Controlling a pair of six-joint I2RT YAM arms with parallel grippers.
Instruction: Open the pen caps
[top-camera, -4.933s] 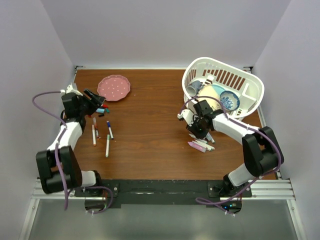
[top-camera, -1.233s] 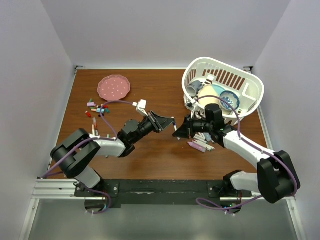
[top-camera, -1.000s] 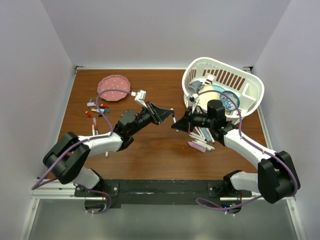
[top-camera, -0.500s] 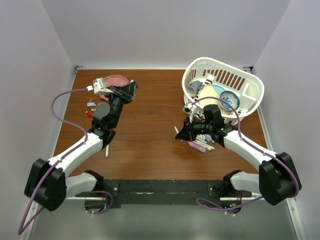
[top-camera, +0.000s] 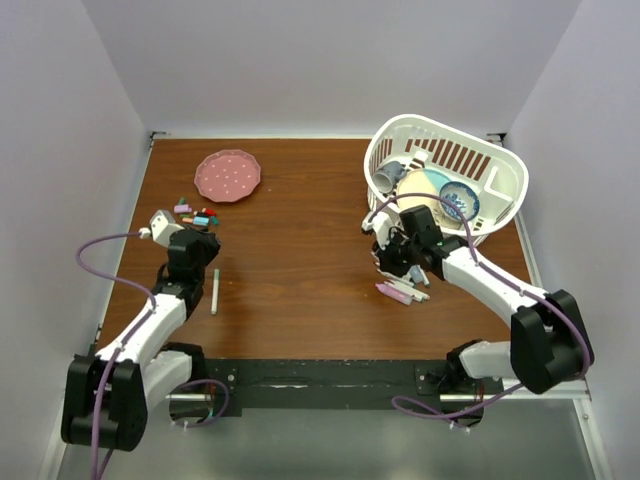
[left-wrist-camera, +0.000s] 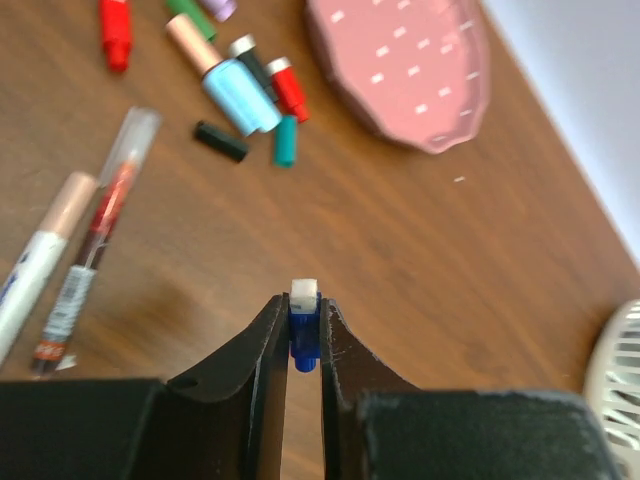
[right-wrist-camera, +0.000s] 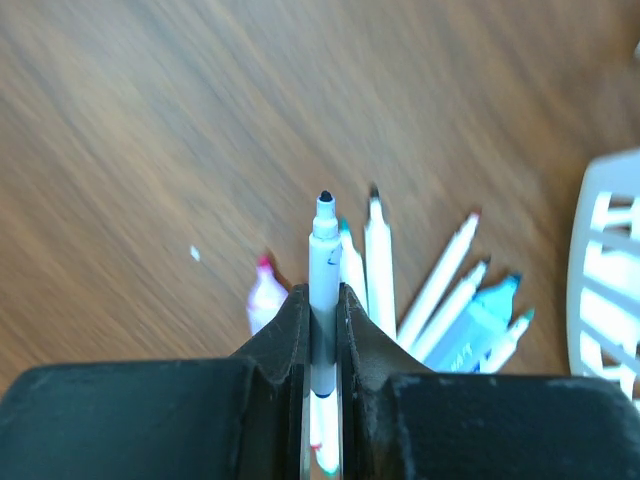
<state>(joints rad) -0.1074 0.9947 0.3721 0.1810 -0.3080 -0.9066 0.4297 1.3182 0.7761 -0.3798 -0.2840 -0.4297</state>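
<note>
Near the desk's (top-camera: 300, 230) left edge, the left gripper (left-wrist-camera: 303, 318) has its fingers pressed onto a small blue cap (left-wrist-camera: 304, 345) with a white end, pinching it between the tips above the wood. Past it, toward the far-left corner, loose caps (left-wrist-camera: 250, 95) lie in a cluster: red, black, teal and a thicker pale blue one, some touching. Just beyond them sits a pink plate (left-wrist-camera: 410, 70) with white specks. A single white pen (top-camera: 214, 292) lies on the desk just right of the left arm.

Right of the desk's middle, the right gripper (right-wrist-camera: 321, 300) pinches a slim white marker (right-wrist-camera: 324, 255), its bare dark tip sticking out past the fingertips with no cap on it. Beneath it, uncapped pens (right-wrist-camera: 440, 290) lie fanned on the wood. A white slatted basket (top-camera: 500, 165) holding dishes fills the far-right corner.
</note>
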